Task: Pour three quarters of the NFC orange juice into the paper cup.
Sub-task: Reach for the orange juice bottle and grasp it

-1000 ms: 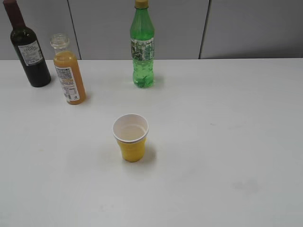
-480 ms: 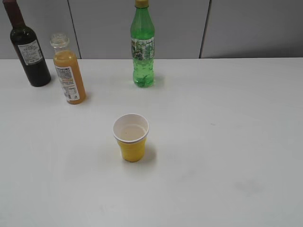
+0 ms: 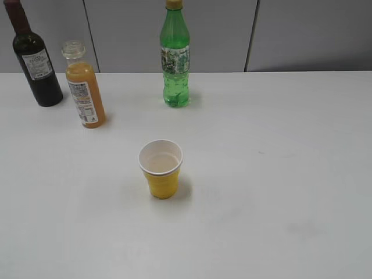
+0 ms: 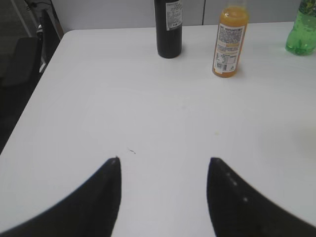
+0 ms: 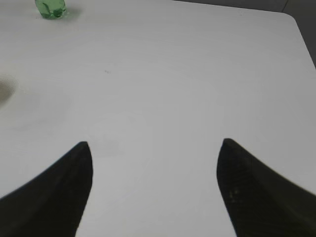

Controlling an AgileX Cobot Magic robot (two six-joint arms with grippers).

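1. Your table (image 3: 279,174) carries all items.
2. Wine bottle (image 3: 36,64) stands far left; soda bottle (image 3: 175,58) far centre.
3. Juice (image 3: 85,93) stands upright, just right of the wine.
4. Cup (image 3: 161,171) sits near centre, upright, unfilled.
5. Left gripper (image 4: 163,163) and right gripper (image 5: 154,144): jaws apart, holding nothing.
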